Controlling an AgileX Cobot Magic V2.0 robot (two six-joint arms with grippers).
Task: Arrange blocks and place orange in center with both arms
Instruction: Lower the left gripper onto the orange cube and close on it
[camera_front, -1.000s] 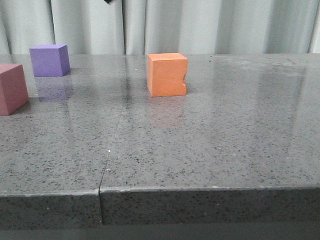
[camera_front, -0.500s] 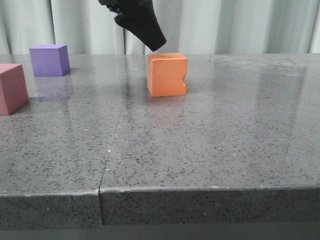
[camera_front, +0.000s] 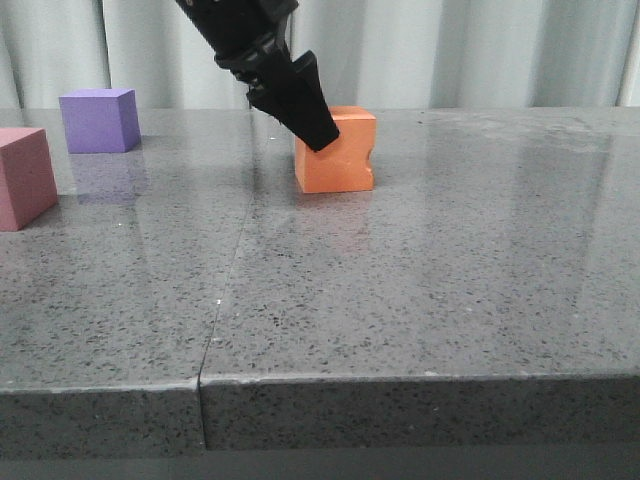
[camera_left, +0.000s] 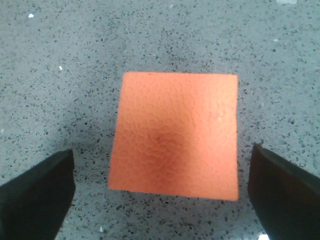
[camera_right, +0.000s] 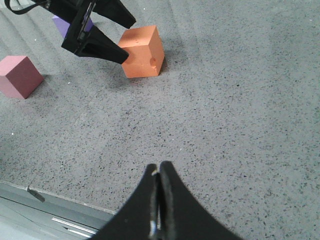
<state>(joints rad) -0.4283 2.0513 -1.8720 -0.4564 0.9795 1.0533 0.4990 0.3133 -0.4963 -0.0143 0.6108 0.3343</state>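
No readable text, labels, brands, numbers or signs in any view. Orange cube (camera_front: 335, 152), purple cube (camera_front: 98, 120) and pink-red cube (camera_front: 24, 177) have plain matte faces. Speckled counter (camera_front: 420, 280) is unmarked out to its edges and corners.

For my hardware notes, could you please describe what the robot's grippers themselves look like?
Both are matte black with no markings visible. The left gripper has two wedge-shaped fingers tapering to blunt tips, with a thin black cable near its body. The right gripper shows two curved, blade-like fingers narrowing to points.

Black claws (camera_front: 322, 135) (pointed, matte)
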